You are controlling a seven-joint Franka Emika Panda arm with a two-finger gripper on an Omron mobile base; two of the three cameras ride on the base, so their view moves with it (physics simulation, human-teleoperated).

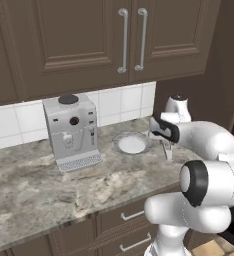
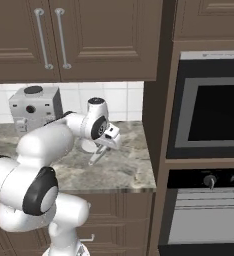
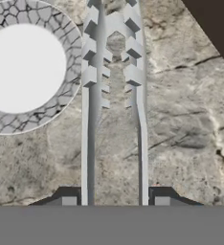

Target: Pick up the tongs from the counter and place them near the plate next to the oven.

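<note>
I saw the hand (image 3: 113, 203) pinching the tongs (image 3: 113, 95), one dark fingertip (image 3: 68, 200) pressed on the outside of each thin arm. In the hand view the tongs' long axis ran straight out from the fingertips and away along the hand's own line, with the toothed ends farthest from the hand. The joined end was hidden at the fingers.

In the right base view the tongs (image 2: 97, 156) hung from the hand (image 2: 105, 146), slanting down toward the counter (image 2: 124, 170). I could not tell whether the low tip touched the stone. In the left base view the tongs (image 1: 168, 151) showed as a short pale sliver below the hand (image 1: 165, 142).

Taking the plate (image 3: 25, 67) as landmark: in the hand view the tongs lay just beside its rim, apart from it, and parallel to its near edge. In the left base view the plate (image 1: 131, 144) sat on the counter (image 1: 64, 190) between the coffee machine (image 1: 71, 131) and the hand. The oven (image 2: 209, 110) stood beyond the counter's end, on the far side of the hand from the plate.
</note>
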